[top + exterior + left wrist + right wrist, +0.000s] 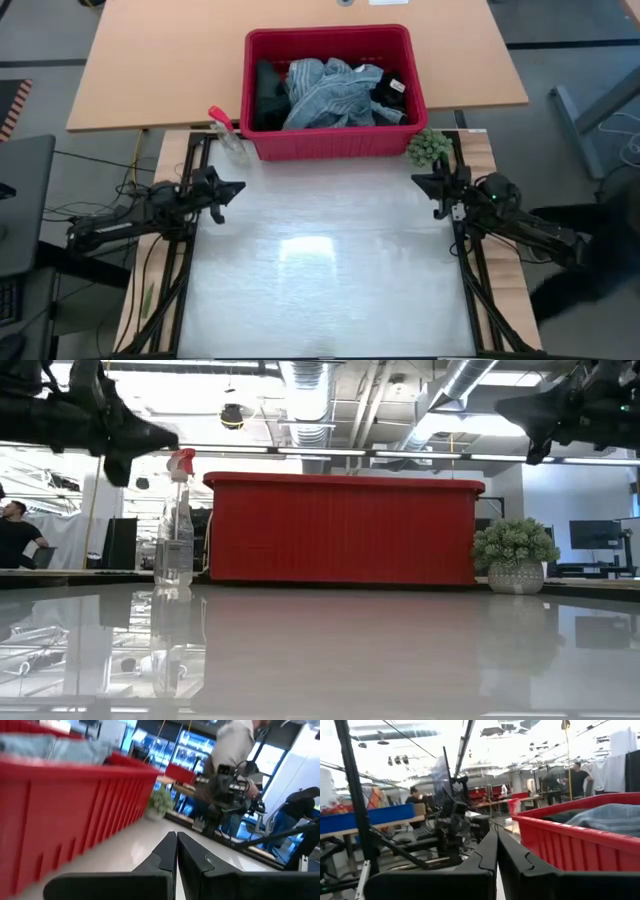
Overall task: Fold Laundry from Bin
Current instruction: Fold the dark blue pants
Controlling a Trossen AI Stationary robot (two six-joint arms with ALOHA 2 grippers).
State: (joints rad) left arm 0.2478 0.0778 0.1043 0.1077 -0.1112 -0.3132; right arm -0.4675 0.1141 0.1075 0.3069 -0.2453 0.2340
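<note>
Laundry (330, 92) fills the red bin (330, 143), which sits at twelve o'clock on the table, straddling the seam between the tan desk (150, 70) and the glossy white work surface (320, 260). On top lies a crumpled light blue denim piece (322, 98); a dark garment (266, 92) is tucked against the bin's nine o'clock wall, and a small black piece (390, 92) sits toward three o'clock. The bin has a thick rim and ribbed sides, and from table height its long red wall hides everything inside.

A clear spray bottle (226, 128) with a red trigger stands just beside the bin's near corner at about ten o'clock from the table's middle. A small green plant in a pot (428, 147) stands by the other near corner, at about two o'clock.

The left gripper (232, 190) hovers above the white surface at nine o'clock, fingers pressed together and holding nothing. The right gripper (422, 183) hovers at three o'clock, just below the plant, likewise closed and empty. Both are well apart from the bin.

People (578, 779) stand in the room beyond.
</note>
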